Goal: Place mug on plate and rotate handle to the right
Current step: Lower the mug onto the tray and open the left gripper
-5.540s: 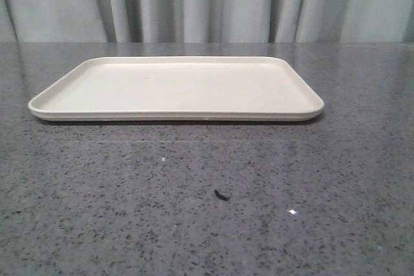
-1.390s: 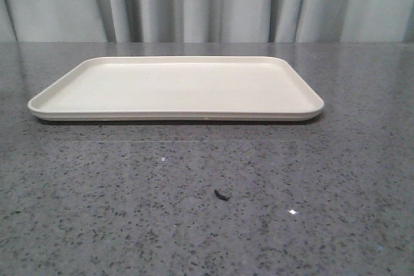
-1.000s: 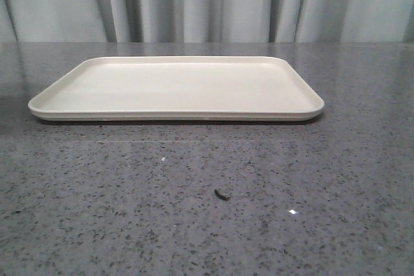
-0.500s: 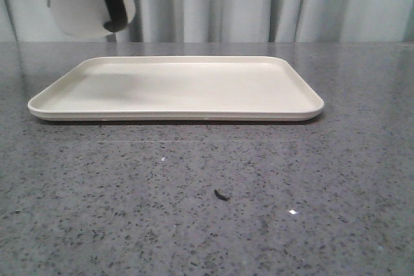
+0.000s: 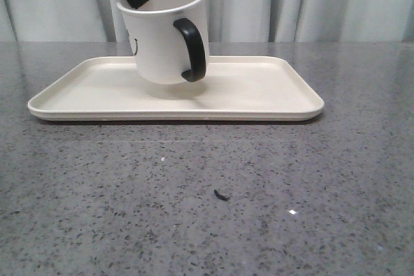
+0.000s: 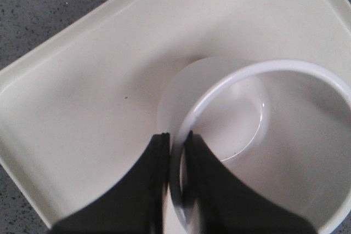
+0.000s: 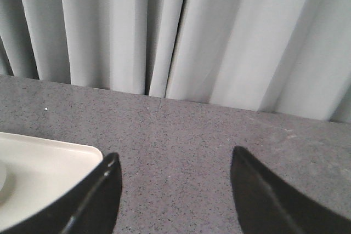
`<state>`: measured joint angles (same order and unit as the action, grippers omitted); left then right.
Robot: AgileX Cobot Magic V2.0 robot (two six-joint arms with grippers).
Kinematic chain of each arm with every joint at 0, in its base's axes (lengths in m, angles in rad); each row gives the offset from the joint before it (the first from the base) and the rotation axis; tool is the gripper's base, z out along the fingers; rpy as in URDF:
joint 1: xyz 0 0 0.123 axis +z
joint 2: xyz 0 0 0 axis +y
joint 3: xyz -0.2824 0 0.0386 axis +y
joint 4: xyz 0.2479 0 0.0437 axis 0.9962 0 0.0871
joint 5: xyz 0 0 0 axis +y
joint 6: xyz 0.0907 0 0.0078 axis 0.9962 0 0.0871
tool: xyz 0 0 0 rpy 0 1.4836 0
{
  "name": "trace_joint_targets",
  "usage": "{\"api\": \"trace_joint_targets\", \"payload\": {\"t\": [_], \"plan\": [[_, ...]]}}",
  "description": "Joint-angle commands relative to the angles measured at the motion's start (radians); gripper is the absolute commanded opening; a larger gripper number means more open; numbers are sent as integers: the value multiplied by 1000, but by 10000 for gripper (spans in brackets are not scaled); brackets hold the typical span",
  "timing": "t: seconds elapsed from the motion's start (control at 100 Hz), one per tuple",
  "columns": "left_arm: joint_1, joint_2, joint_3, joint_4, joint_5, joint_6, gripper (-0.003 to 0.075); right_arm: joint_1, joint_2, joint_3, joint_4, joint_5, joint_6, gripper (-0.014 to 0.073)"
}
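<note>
Grey speckled desk (image 5: 207,211) fills the front view, pale pleated curtain (image 5: 291,4) hanging behind it. Cream plate (image 5: 272,95) lies flat on the desk mid-scene, long side facing the camera, rounded corners, low rim. White mug (image 5: 162,43) is over the plate's left-centre part, tilted a bit, mouth leaning toward the left; its base is at or just above the plate surface, contact cannot be told, a pale reflection or shadow sits right beneath it. Part of a black printed face shows on the mug's left side. Black handle (image 5: 192,50) points toward the camera and slightly right in the front view. Left claw (image 6: 176,160) comes down from the upper left and is clamped on the mug's rim, one finger (image 6: 151,190) outside the wall and the other inside the cup; the left wrist view shows the thin rim pinched between them, with the empty mug interior and plate floor below. Right claw (image 7: 173,184) is spread wide apart, holding nothing, off the plate's right end over bare desk, facing the curtain; only a plate corner shows in its view. Small dark speck (image 5: 222,194) lies on the desk in front of the plate.
</note>
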<state>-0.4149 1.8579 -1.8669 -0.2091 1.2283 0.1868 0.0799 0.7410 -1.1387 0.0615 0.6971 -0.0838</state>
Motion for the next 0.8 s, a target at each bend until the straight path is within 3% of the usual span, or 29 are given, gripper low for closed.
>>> {"api": "trace_joint_targets", "payload": {"t": [0.0, 0.79], "plan": [[-9, -43, -38, -44, -29, -2, -8, 2, 5, -33, -1, -80, -9, 444], [-10, 9, -38, -52, 11, 0, -4, 2, 5, -33, -1, -77, -9, 444]]}}
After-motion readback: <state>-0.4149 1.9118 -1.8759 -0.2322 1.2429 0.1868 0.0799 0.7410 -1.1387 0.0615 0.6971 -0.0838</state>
